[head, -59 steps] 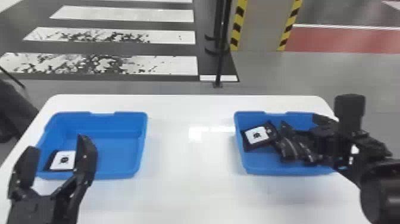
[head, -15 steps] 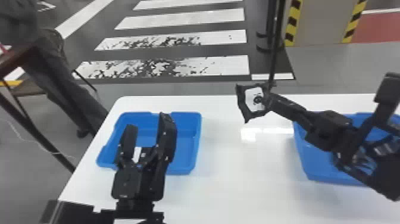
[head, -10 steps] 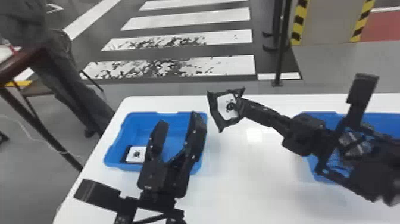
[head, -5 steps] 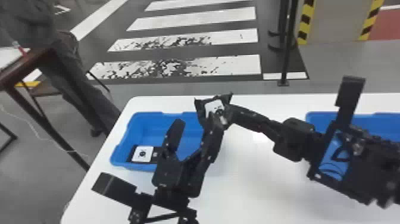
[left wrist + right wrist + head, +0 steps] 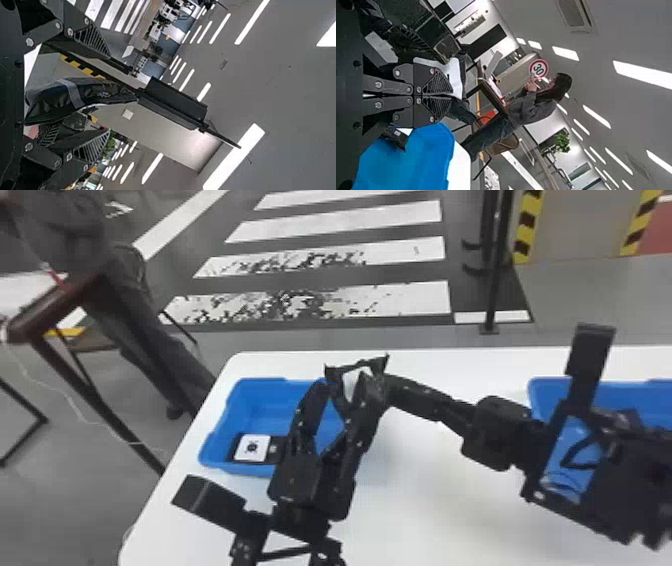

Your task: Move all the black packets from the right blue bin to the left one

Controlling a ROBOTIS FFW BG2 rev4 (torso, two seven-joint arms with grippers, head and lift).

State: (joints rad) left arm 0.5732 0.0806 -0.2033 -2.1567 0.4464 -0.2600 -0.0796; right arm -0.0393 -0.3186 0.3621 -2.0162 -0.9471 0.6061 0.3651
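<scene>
Your robot's left arm (image 5: 295,530) is matte black, built of boxy, angular links, with a flat rectangular black block (image 5: 207,497) fixed to its side. Your left end effector (image 5: 345,387) has two slim, tapering black fingers dotted with pale screw heads. Up close in the left wrist view, you'll see open triangular ribbing (image 5: 92,39), round silver screws (image 5: 29,42) and a dark plate (image 5: 11,103) pierced by small round holes. Your right arm (image 5: 497,432) is black too, with squared joint housings, an upright black block (image 5: 590,360) and looping black cables (image 5: 580,455). Your right end effector (image 5: 387,387) matches: black links, silver screws, fine-ribbed fingers (image 5: 437,85).
</scene>
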